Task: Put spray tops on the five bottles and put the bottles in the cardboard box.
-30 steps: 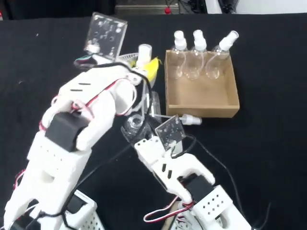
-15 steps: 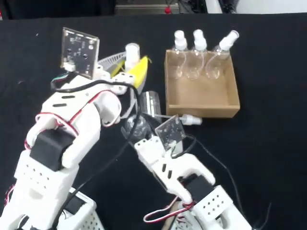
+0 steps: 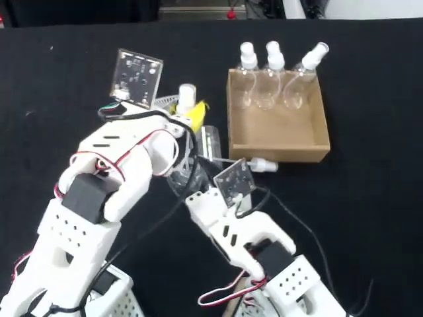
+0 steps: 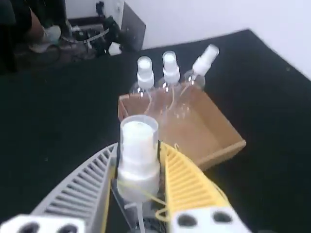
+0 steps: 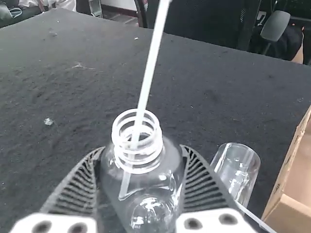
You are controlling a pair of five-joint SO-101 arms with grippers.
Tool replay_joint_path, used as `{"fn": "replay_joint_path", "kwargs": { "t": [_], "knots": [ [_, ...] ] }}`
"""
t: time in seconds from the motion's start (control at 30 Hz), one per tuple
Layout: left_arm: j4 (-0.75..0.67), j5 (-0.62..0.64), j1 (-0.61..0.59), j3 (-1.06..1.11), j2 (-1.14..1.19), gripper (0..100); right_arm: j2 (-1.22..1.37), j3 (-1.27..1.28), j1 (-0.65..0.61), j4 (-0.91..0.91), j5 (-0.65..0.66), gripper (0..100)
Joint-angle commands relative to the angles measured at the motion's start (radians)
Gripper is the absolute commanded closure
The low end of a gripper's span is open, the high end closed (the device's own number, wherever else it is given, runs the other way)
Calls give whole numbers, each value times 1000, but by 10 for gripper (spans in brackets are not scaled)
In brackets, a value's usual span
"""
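My left gripper [image 4: 138, 182] is shut on a white spray top [image 4: 138, 150], held upright above the table; the spray top [image 3: 186, 96] sits left of the cardboard box [image 3: 277, 135]. Its thin dip tube [image 5: 148, 68] runs down into the threaded neck of a clear bottle [image 5: 138, 167], on which my right gripper [image 5: 141, 179] is shut. That bottle [image 3: 180, 173] is partly hidden under the left arm. Three capped bottles [image 3: 268, 72] lean in the box's far side. Another clear bottle [image 3: 210, 143] lies just left of the box, and a loose spray top [image 3: 262, 164] lies just before it.
The black tabletop [image 3: 370, 198] stretches open to the right of the box and along the far left. A white base unit [image 3: 112, 297] stands at the near left edge.
The left arm swung left and then back right with the spray top, which now sits lower and closer to the held bottle. The right arm has stayed put.
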Motion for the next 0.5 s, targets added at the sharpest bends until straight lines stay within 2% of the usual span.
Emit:
{"fn": "replay_joint_path", "kwargs": {
  "t": [0.0,0.3,0.47],
  "knots": [
    [2,6,-8,-2,-20,966,-38,-7,-2,-34,-5,985],
    [3,11,-2,90,-21,966,-38,-8,-2,-34,-5,985],
    [2,14,39,137,-123,970,-38,-8,-2,-34,-5,985]
  ]
}}
